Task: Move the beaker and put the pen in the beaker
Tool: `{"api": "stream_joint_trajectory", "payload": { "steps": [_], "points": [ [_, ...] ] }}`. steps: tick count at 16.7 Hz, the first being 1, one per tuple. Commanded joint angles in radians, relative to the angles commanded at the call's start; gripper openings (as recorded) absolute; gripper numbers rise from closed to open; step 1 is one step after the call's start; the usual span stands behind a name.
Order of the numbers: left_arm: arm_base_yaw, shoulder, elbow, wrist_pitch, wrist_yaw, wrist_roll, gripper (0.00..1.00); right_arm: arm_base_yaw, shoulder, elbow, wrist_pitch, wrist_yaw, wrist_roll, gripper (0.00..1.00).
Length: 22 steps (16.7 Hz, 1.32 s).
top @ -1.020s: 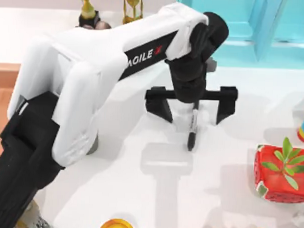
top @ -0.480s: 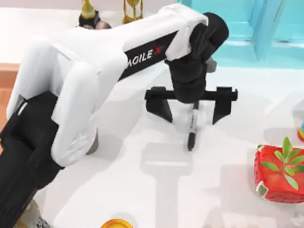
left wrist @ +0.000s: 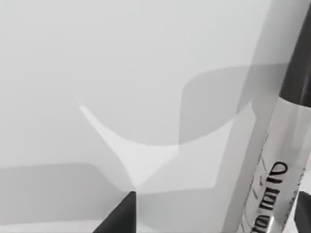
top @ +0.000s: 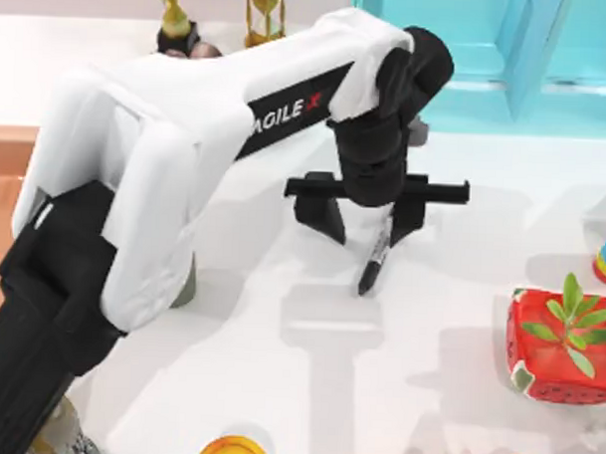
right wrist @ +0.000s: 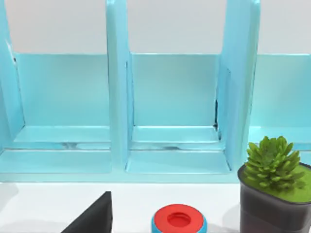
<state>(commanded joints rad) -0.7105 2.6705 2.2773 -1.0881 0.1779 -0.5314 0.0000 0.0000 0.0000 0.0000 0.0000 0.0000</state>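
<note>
Here the white table (top: 278, 386) spreads across the top view, with a turquoise shelf unit (top: 508, 55) along its far edge and a strip of wooden floor (top: 1, 187) beyond the table's left side. The left arm (top: 185, 173), white with white lettering on a black band, reaches from the near left across to the table's middle. Its gripper (top: 368, 221) points down with the fingers partly apart, one finger (top: 323, 213) standing to the left and the other touching the pen (top: 374, 259); I cannot tell whether the pen is pinched. The pen leans, its upper end at the gripper and its lower tip near the table. A red strawberry-patterned box (top: 558, 345) with green leaves sits at the right, a yellow cap (top: 233, 451) at the near edge, and two gold trophies (top: 221, 15) at the far side. The left wrist view adds the pen's pale label band (left wrist: 272, 179) with black lettering, close over the shadowed table. The right wrist view faces the shelf's open compartments (right wrist: 172, 97), with a potted succulent (right wrist: 272, 189) and a red cap ringed in blue (right wrist: 179, 219) on the table before it.
</note>
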Motion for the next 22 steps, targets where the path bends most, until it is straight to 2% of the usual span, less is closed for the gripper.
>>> {"api": "stream_joint_trajectory", "payload": {
  "steps": [1, 2, 9, 10, 14, 22],
  "points": [
    [0.000, 0.000, 0.000, 0.000, 0.000, 0.000, 0.02, 0.000, 0.000, 0.000, 0.000, 0.000, 0.000, 1.00],
    [0.000, 0.000, 0.000, 0.000, 0.000, 0.000, 0.00, 0.000, 0.000, 0.000, 0.000, 0.000, 0.000, 1.00],
    [0.000, 0.000, 0.000, 0.000, 0.000, 0.000, 0.00, 0.000, 0.000, 0.000, 0.000, 0.000, 0.000, 1.00],
    [0.016, -0.079, -0.019, -0.040, -0.049, 0.039, 0.00, 0.000, 0.000, 0.000, 0.000, 0.000, 0.000, 1.00],
    [-0.006, -0.151, -0.076, -0.047, -0.051, 0.015, 0.00, 0.000, 0.000, 0.000, 0.000, 0.000, 0.000, 1.00],
    [-0.115, -0.479, -0.344, -0.096, -0.069, -0.096, 0.00, 0.000, 0.000, 0.000, 0.000, 0.000, 0.000, 1.00]
  ]
}}
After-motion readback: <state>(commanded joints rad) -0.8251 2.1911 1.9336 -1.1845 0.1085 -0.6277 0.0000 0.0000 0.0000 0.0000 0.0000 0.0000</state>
